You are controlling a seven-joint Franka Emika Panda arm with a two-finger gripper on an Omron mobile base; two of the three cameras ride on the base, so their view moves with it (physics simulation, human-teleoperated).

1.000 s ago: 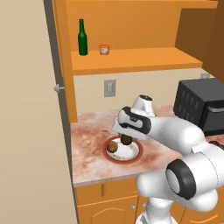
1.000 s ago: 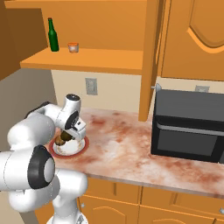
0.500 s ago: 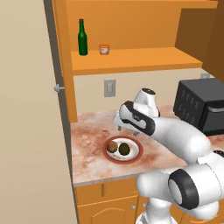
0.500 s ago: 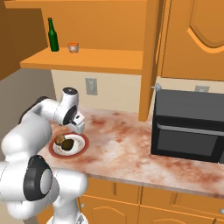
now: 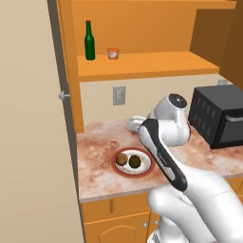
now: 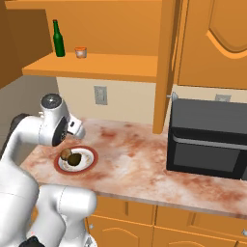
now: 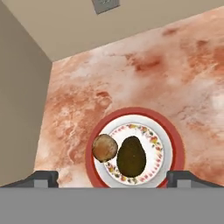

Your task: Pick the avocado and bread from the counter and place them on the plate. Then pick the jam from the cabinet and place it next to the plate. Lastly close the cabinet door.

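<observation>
1. In the left base view the plate sits left of centre on the bench; it holds the bread on its left and the avocado on its right, the two touching.
2. In the hand view the plate lies in the lower middle of the frame, with the bread resting at the left of its patterned ring and the avocado just right of it.
3. The gripper shows at the bottom of the hand view; its two dark fingertips stand wide apart, clamping nothing, one at each side of the plate's lower edge. Bread and avocado lie between and above the tips in that frame, clear of both.
4. In the upper left of the left base view the cabinet stands open; on its shelf are a green bottle at left and the jam just right of it, apart from the bottle.
5. In the right base view the plate is at lower left, the jam at upper left on the shelf, well above the plate.
6. A black microwave stands on the bench at the right.
</observation>
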